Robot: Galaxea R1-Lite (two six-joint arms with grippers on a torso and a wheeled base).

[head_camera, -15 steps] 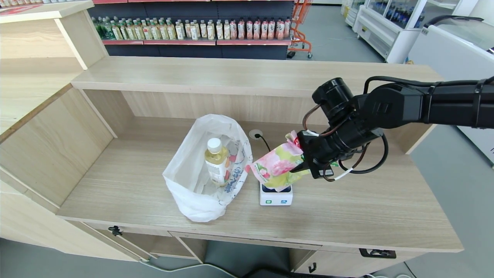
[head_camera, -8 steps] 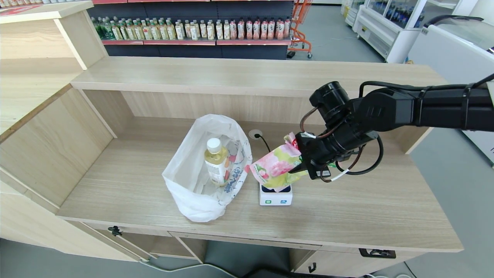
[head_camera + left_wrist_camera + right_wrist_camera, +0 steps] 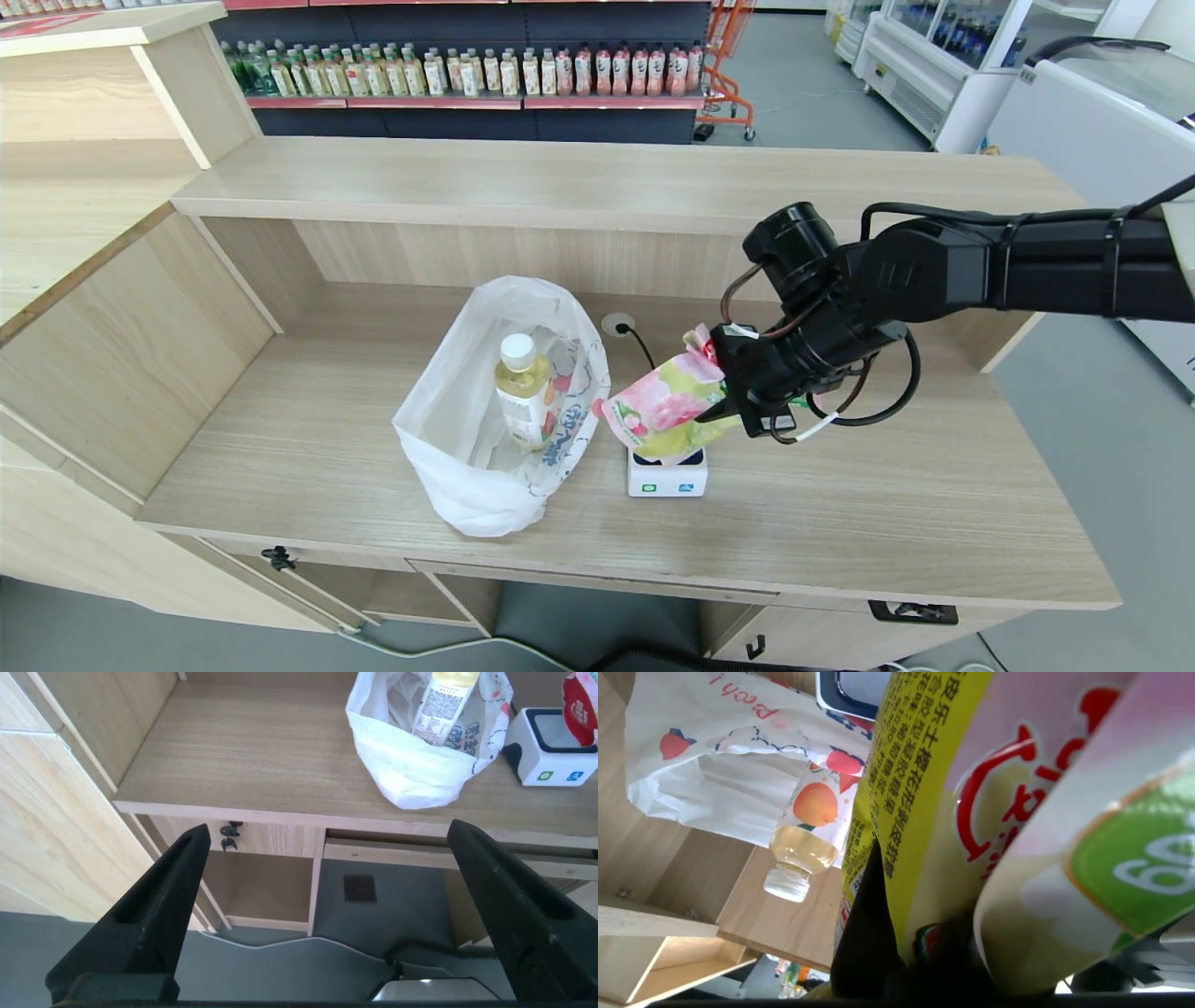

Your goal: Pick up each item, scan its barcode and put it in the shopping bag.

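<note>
Edging left over the scanner [image 3: 667, 478], the right claw [image 3: 734, 407], clamped on the snack pouch [image 3: 663, 406], scans it; next, judging by the task, comes a lift into the shopping bag [image 3: 448, 467].

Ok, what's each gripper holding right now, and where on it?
Right gripper clamps the snack bag by its end nearest the arm, over the scanner. Left gripper is open and empty.

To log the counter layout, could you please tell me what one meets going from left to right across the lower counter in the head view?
White plastic shopping bag → pink and yellow-green snack packet → black right hand gripping that packet.
</note>
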